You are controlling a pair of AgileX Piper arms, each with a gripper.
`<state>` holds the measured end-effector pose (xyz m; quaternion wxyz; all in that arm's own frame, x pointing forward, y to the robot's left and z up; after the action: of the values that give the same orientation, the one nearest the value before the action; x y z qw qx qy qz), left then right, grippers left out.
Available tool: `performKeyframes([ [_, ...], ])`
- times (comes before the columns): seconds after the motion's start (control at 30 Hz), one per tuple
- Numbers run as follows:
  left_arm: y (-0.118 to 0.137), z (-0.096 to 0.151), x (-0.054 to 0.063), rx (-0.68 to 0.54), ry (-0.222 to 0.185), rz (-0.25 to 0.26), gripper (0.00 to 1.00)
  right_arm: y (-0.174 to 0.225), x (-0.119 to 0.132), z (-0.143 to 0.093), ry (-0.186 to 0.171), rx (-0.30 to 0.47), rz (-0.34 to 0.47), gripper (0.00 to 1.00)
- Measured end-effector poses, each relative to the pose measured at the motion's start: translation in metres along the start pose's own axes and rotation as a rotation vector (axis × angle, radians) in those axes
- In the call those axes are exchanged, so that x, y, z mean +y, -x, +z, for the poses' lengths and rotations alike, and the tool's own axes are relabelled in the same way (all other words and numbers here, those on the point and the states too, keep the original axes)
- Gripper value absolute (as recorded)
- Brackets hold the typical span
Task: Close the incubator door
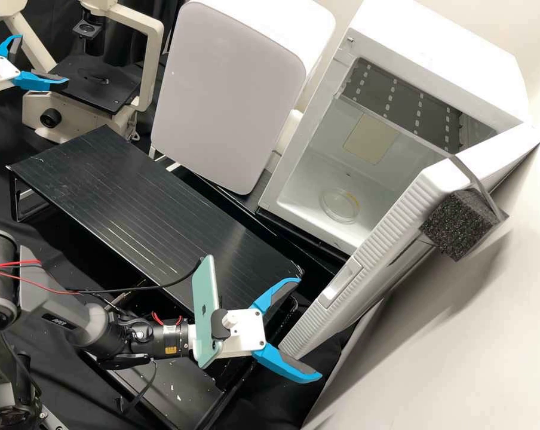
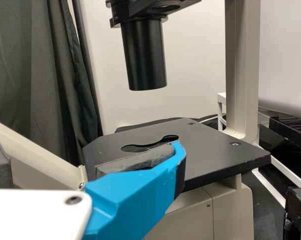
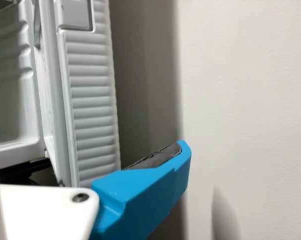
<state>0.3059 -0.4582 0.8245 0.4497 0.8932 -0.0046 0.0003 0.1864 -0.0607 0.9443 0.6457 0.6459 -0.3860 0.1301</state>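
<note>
Incubator (image 1: 443,57) door (image 1: 390,234) standing wide open; right gripper (image 1: 310,328) gaping empty beside free edge, contact unclear. Left gripper (image 1: 43,58) idling open, empty. Closing seemingly awaiting push from outer face.

- Door (image 3: 93,110): open, right of the incubator (image 3: 13,148). Edge ribbed; recess (image 3: 75,12) set into the ribbing.
- Incubator: white interior, partly visible, with molded ridges.
- Wall (image 3: 250,90): pale, right of the door, with a dark shadow beside the door.
- Right gripper (image 1: 310,329): white plate, one screw (image 3: 80,197); blue finger (image 3: 140,202), dark pad (image 3: 158,158), overlapping the door edge in view. Contact cannot be determined.
</note>
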Motion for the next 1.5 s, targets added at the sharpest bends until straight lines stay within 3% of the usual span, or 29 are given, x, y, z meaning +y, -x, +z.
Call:
performKeyframes([
  [0.07, 0.000, 0.000, 0.000, 0.000, 0.000, 0.000, 1.00, 0.000, 0.000, 0.000, -0.002, 0.001, -0.001, 1.00],
  [0.2, 0.000, 0.000, 0.000, 0.000, 0.000, 0.000, 1.00, -0.003, -0.003, -0.002, -0.037, 0.022, -0.025, 1.00],
  [0.7, 0.000, 0.000, 0.000, 0.000, 0.000, 0.000, 1.00, -0.011, -0.016, -0.002, -0.037, 0.037, -0.080, 1.00],
  [0.97, 0.000, 0.000, 0.000, 0.000, 0.000, 0.000, 1.00, 0.018, -0.007, -0.021, -0.127, 0.139, -0.121, 1.00],
  [1.2, 0.000, 0.000, 0.000, 0.000, 0.000, 0.000, 1.00, 0.033, -0.009, -0.037, -0.230, 0.227, -0.214, 1.00],
  [1.4, 0.000, 0.000, 0.000, 0.000, 0.000, 0.000, 1.00, 0.044, -0.016, -0.051, -0.281, 0.285, -0.297, 1.00],
  [1.5, 0.000, 0.000, 0.000, 0.000, 0.000, 0.000, 1.00, 0.051, -0.020, -0.064, -0.288, 0.362, -0.355, 1.00],
])
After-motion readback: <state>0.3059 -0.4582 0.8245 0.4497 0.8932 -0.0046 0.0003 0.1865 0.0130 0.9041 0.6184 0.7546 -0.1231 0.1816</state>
